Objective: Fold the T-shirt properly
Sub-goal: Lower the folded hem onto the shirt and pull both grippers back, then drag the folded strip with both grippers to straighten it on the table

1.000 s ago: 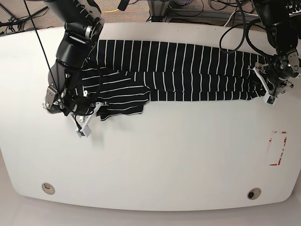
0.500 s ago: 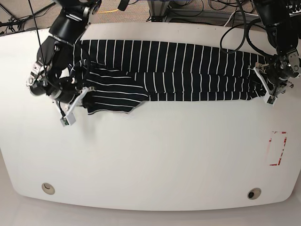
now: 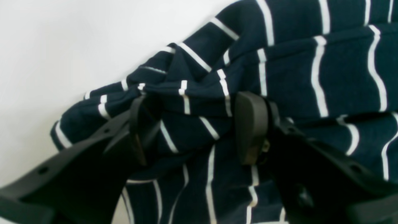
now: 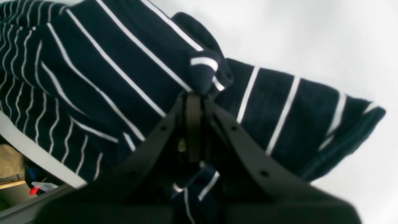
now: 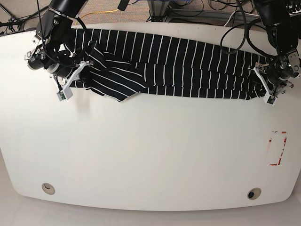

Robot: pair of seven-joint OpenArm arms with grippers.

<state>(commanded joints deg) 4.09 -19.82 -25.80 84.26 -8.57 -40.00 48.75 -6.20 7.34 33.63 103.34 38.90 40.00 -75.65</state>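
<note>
Right gripper (image 4: 194, 99), clamped on the T-shirt (image 5: 174, 66), had shifted toward the worktop's (image 5: 155, 155) far edge; left gripper's (image 3: 199, 130) fingers stood apart above the fabric, which stretched lengthwise between both grippers.

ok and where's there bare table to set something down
Most of the table is bare: the wide stretch on the near side of the shirt, down to the two round holes at its near corners. It's crowded along the far side, where the shirt and both grippers sit.
</note>
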